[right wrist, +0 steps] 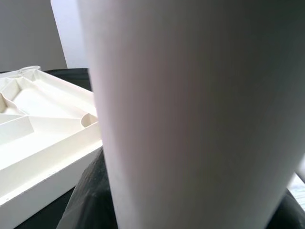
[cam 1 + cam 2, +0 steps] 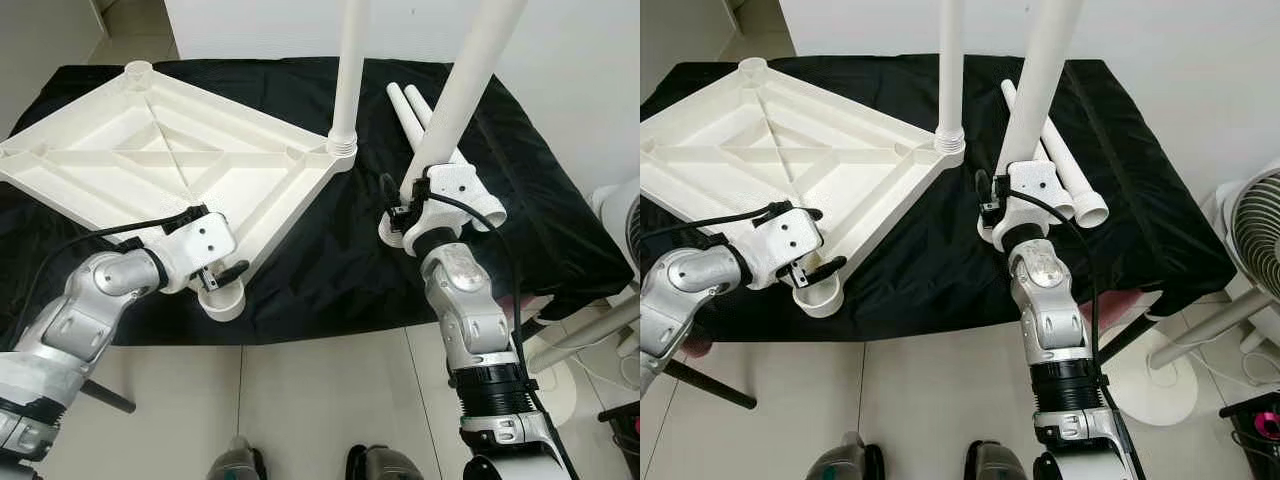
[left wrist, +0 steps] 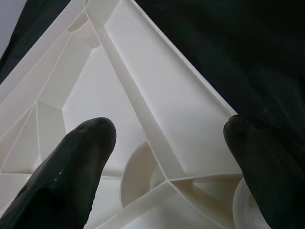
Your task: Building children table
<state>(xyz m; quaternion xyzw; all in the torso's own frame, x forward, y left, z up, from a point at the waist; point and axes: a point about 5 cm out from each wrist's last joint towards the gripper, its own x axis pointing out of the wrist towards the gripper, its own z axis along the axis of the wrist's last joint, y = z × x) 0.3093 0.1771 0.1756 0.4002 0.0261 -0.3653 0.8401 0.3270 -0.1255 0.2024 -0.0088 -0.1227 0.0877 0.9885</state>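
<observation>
Left eye view: inverted tabletop (image 2: 150,160) on black cloth, one leg (image 2: 347,75) fitted. Left gripper (image 2: 222,277) spread at near corner socket (image 2: 225,300); right gripper (image 2: 408,212) apparently clenched on second leg (image 2: 462,90). Bring that leg plumb over the socket, tabletop braced.

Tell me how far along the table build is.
One leg stands fitted in the upturned tabletop right corner. The right gripper holds a second leg upright; the left gripper straddles the near corner socket. Two legs lie on the cloth.

no readable text, label or number shows anywhere.
</observation>
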